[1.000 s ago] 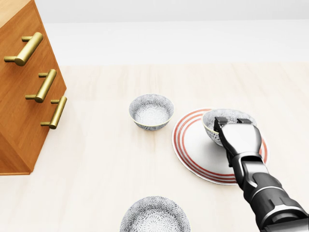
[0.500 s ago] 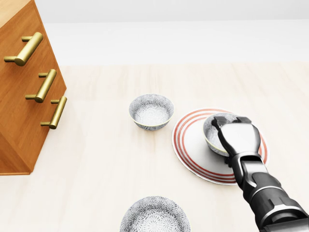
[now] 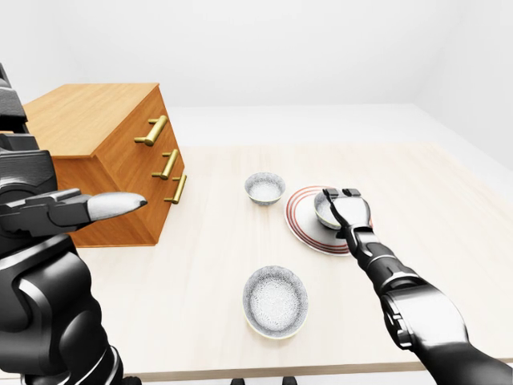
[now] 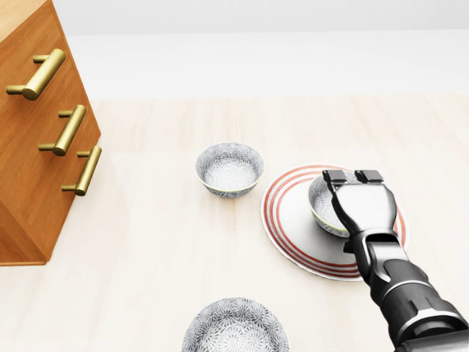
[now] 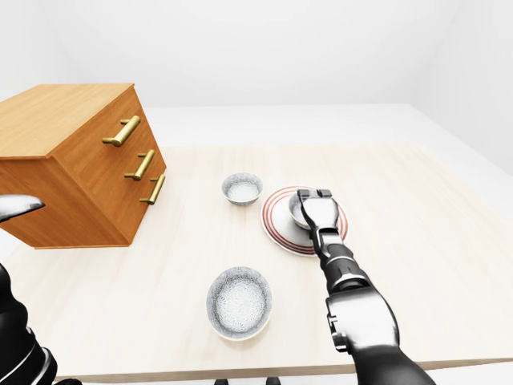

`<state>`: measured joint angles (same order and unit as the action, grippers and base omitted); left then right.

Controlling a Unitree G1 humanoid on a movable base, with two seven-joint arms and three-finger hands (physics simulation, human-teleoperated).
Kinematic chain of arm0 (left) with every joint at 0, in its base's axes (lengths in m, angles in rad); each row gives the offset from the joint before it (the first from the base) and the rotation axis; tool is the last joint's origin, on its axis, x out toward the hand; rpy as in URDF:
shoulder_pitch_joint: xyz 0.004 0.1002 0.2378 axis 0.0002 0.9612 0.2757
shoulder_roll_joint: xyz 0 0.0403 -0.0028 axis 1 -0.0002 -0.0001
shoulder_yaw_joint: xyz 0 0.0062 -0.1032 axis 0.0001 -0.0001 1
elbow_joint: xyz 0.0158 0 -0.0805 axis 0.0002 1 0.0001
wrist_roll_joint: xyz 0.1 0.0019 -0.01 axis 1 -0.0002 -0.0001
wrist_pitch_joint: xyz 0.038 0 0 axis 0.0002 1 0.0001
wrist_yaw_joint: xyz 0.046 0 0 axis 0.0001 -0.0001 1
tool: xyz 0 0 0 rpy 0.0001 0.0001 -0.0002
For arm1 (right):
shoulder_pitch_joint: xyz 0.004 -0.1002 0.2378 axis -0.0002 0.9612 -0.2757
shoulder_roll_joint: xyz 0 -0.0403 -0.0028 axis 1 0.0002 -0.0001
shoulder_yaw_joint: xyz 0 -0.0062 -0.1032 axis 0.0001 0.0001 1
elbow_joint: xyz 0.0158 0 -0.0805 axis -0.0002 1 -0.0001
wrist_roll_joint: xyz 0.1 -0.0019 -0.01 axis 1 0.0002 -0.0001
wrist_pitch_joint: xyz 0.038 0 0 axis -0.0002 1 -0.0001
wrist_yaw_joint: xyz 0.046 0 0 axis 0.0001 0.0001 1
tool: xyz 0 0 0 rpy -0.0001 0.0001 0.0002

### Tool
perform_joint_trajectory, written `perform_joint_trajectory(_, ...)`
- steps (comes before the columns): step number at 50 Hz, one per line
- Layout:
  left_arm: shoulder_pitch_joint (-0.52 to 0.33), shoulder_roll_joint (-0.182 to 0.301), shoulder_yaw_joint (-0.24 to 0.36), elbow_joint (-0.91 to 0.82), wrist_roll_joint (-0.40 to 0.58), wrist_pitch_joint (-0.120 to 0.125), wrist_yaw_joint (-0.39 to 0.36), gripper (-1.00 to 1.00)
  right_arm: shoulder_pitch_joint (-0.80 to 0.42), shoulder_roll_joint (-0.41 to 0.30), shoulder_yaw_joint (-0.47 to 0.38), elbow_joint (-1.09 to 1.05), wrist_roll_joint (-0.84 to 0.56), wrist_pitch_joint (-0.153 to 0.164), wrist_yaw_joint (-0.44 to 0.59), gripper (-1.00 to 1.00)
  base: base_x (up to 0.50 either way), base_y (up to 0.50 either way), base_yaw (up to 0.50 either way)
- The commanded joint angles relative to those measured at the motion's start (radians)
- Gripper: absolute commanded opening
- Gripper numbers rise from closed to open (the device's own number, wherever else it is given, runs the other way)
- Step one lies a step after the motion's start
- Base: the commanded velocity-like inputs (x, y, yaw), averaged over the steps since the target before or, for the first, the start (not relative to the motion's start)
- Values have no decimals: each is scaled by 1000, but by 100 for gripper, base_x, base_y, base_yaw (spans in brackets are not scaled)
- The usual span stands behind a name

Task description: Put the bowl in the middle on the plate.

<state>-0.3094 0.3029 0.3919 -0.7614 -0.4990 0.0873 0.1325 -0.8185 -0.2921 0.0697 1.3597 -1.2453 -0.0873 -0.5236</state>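
The patterned middle bowl (image 4: 322, 207) sits upright on the white plate with red rings (image 4: 288, 220), right of the head view's centre. My right hand (image 4: 352, 177) lies over the bowl's right half, its fingers (image 4: 335, 177) still bent at the bowl's upper rim, only partly open. The thumb is hidden under the hand. My left hand (image 3: 112, 206) floats at the left of the left-eye view, far from the bowls, open with straight fingers and holding nothing.
A second patterned bowl (image 4: 229, 169) stands just left of the plate. A third bowl (image 4: 234, 328) sits at the head view's bottom edge. A wooden drawer chest (image 4: 33, 154) with brass handles occupies the left of the pale table (image 4: 161, 235).
The bowl came down from a raised, tilted pose and settled on the plate. The right hand's fingers then began to open over its rim. The camera has not moved.
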Motion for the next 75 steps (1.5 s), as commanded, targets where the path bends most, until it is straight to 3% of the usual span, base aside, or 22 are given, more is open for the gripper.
perform_joint_trajectory(1, -2, 2, 2, 0, -4, 0, 3, 100, 0, -8, 2, -3, -4, 0, 0, 57, 0, 0, 0)
perform_joint_trajectory(34, -13, 16, 9, 8, -22, 0, 14, 100, -6, -33, 17, -40, -22, 0, 0, 75, 0, 0, 0)
perform_joint_trajectory(40, -17, 20, 10, 12, -25, 0, 18, 100, 19, -29, 13, -49, 7, 0, 0, 88, 0, 0, 0)
perform_joint_trajectory(47, -20, 22, 11, 8, -29, 0, 23, 100, 44, -42, 13, -86, 23, 0, 0, 86, 0, 0, 0)
perform_joint_trajectory(50, -16, 20, 7, 6, -26, 0, 23, 100, 61, -44, 12, -104, 30, 0, 0, 100, 0, 0, 0)
perform_joint_trajectory(57, -22, 22, 10, 3, -31, 0, 27, 100, 102, -57, -1, -175, 59, 0, 0, 100, 0, 0, 0)
perform_joint_trajectory(60, -18, 21, 7, 2, -28, 0, 26, 100, 121, -63, -9, -224, 69, 0, 36, 100, 0, 0, 0)
perform_joint_trajectory(71, -22, 23, 10, 0, -32, 0, 28, 100, 308, -61, -104, -748, 162, 0, 435, 100, 0, 0, 0)
perform_joint_trajectory(75, -22, 23, 10, -1, -33, 0, 28, 100, 346, -55, -130, -877, 174, 0, 517, 100, 0, 0, 0)
